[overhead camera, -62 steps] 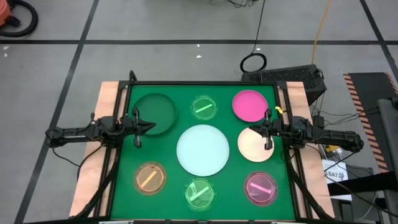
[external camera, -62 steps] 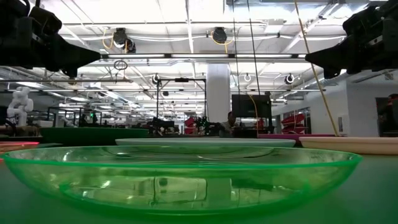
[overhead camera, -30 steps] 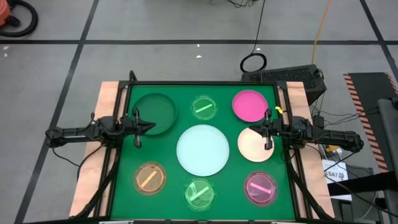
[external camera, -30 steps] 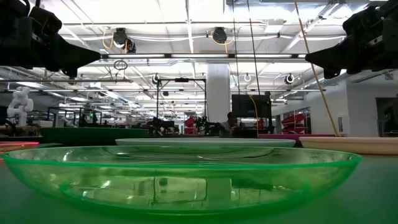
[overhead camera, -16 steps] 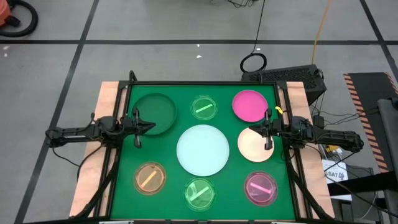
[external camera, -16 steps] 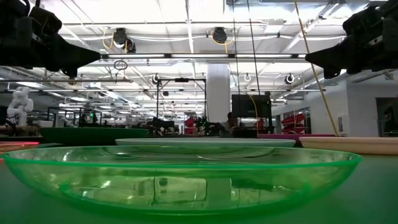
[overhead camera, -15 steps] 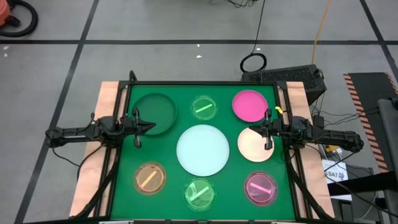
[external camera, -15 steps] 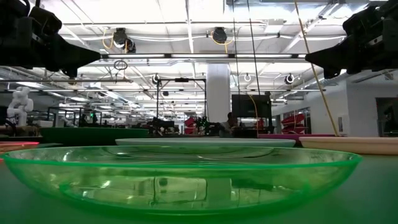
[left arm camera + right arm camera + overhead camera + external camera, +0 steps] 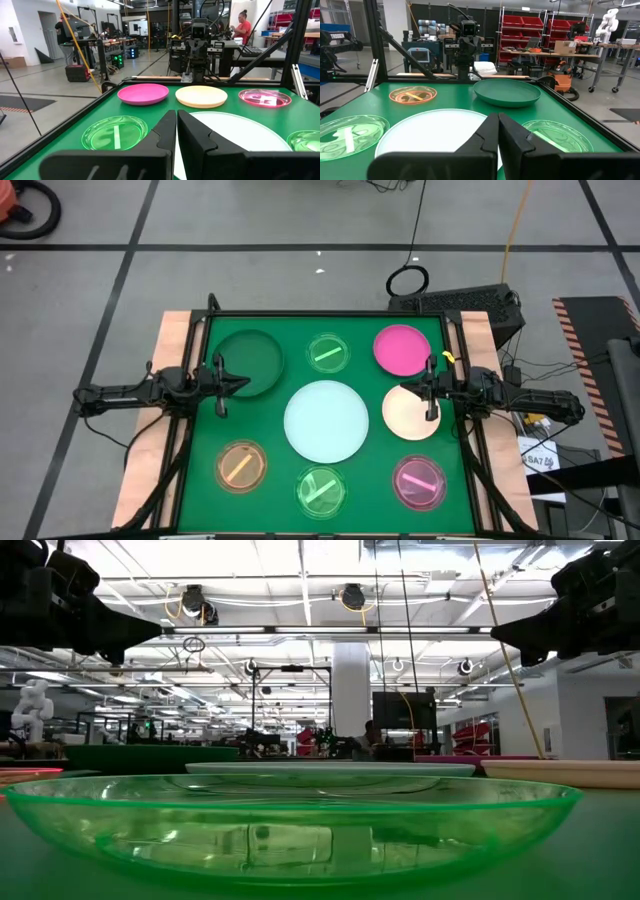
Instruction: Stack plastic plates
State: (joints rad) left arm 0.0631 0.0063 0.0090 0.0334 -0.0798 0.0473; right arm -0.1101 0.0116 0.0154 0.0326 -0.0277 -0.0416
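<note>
Nothing is moving since the earlier frames. You are holding both grippers shut and empty: left gripper (image 9: 243,381) beside the dark green plate (image 9: 249,361), right gripper (image 9: 405,388) over the cream plate (image 9: 410,415). Plates around the mint-white plate (image 9: 326,421) are probably handling light, stiff, slippery; grip rims.

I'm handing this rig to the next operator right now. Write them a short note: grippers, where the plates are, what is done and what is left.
Left gripper: shut, empty, at the near edge of the dark green plate.
Right gripper: shut, empty, over the cream plate.
Plates: all lie single on the green mat. Big white plate in the centre, bright pink plate at the far right. Small ones: clear green plate at far centre, another green plate at near centre, orange plate near left, striped pink plate near right.
Done: nothing stacked.
Left: every plate is to be stacked.
</note>
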